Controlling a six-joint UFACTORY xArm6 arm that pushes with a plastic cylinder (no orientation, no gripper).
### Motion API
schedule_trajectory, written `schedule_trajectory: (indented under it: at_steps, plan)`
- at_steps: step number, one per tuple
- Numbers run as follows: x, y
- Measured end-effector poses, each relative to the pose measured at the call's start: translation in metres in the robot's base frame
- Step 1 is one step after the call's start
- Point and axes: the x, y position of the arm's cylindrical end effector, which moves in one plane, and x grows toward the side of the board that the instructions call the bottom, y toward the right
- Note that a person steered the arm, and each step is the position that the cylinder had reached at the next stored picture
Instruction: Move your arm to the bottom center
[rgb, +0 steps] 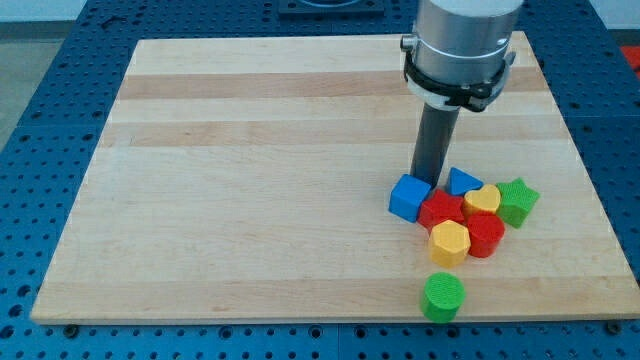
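1. Board (250, 180) of pale wood fills most of the view. The arm's grey housing (462, 45) hangs over its upper right part, and the straight dark rod (436, 140) stands upright, long axis vertical, pointing down at the wood.
2. Rod's lower end, the tip (430, 182), rests at the board surface. It has no jaws and holds nothing; it can only push.
3. Cluster of blocks sits right at the tip. A blue cube (408, 197) lies just below and left of it, seemingly touching. A blue triangular block (462, 181) is just right of it. Below it are a red block (441, 210), a yellow heart-like block (483, 199), a green star (517, 200), a red cylinder (487, 235) and a yellow hexagon (449, 241).
4. Green cylinder (442, 296) stands apart, well below the tip near the bottom edge.
5. Risk, as a judgement: the bottom centre lies down and left of the tip. A straight slide would likely shove the blue cube or clip the cluster, scattering blocks toward the edge.
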Motion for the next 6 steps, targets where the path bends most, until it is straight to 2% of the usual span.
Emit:
schedule_trajectory:
  at_steps: [1,2,4,6]
  plan:
    - [-0.005,-0.051]
    - [0.026,-0.094]
    - [0.133,-0.106]
    - [0.148,-0.103]
